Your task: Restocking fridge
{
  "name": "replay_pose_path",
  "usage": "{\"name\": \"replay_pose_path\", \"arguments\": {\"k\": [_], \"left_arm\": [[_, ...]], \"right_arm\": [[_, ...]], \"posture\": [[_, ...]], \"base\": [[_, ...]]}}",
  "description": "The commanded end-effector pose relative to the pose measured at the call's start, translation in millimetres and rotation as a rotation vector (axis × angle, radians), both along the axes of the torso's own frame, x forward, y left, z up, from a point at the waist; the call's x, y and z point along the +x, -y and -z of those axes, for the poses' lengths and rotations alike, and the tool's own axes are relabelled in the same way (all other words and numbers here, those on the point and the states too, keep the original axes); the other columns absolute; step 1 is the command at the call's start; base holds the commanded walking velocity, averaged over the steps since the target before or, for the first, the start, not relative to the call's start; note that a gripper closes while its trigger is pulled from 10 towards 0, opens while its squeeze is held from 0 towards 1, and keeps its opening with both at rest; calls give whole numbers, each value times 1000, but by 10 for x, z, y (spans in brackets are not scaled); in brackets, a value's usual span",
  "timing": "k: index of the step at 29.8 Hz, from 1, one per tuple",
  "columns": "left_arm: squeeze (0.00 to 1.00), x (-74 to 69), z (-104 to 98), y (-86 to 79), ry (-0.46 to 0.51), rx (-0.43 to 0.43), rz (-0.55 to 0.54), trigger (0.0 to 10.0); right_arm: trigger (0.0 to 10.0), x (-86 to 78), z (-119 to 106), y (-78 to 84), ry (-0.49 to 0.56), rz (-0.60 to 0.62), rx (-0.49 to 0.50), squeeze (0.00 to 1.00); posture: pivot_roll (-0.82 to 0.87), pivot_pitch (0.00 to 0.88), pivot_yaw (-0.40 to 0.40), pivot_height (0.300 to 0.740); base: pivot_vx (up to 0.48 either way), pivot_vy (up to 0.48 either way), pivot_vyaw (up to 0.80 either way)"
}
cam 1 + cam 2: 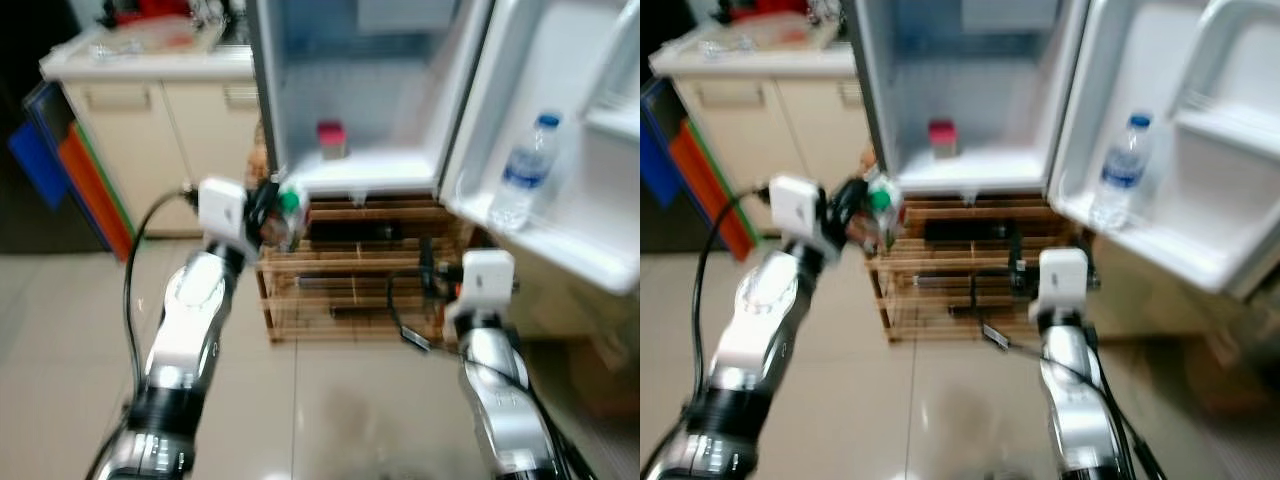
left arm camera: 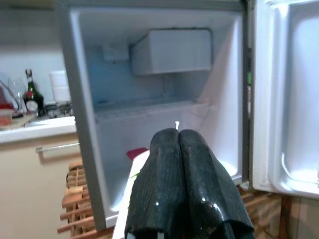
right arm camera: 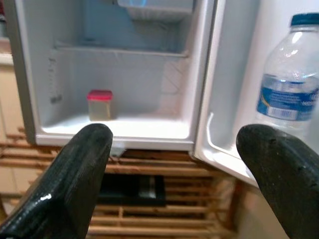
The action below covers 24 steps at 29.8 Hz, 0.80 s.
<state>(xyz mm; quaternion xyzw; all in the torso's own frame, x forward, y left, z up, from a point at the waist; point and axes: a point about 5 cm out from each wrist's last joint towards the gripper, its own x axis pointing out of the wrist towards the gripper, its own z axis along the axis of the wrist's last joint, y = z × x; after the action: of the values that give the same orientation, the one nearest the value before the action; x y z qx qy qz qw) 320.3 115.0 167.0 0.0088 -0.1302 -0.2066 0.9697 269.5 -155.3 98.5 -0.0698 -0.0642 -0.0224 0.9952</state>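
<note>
Silver arms, white wrist blocks, black cables, textured black fingers (image 3: 75, 184).

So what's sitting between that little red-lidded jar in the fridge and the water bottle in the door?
Nothing: in the right wrist view, bare white fridge floor and the door shelf's rim run from the red-lidded jar to the water bottle.
</note>
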Motion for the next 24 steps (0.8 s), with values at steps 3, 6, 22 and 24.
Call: {"name": "replay_pose_path", "arguments": {"k": [3, 6, 22, 24], "left_arm": [[0, 85, -78, -5, 6, 43, 7, 10000], [0, 114, -129, 20, 12, 29, 15, 10000], [0, 321, -374, 194, 47, 86, 86, 10000], [0, 336, -393, 198, 53, 95, 88, 10000]], "right_arm": [[10000, 34, -29, -35, 14, -6, 7, 0], [10000, 45, -24, -43, 8, -10, 8, 0], [10000, 60, 74, -81, -41, -34, 19, 0], [10000, 61, 79, -86, -44, -39, 21, 0]], "posture": [[-115, 0, 41, 740], [-115, 0, 40, 740], [-124, 0, 49, 740], [-124, 0, 49, 740]], "base": [[480, 0, 0], [480, 0, 0], [480, 0, 0], [480, 0, 0]]}}
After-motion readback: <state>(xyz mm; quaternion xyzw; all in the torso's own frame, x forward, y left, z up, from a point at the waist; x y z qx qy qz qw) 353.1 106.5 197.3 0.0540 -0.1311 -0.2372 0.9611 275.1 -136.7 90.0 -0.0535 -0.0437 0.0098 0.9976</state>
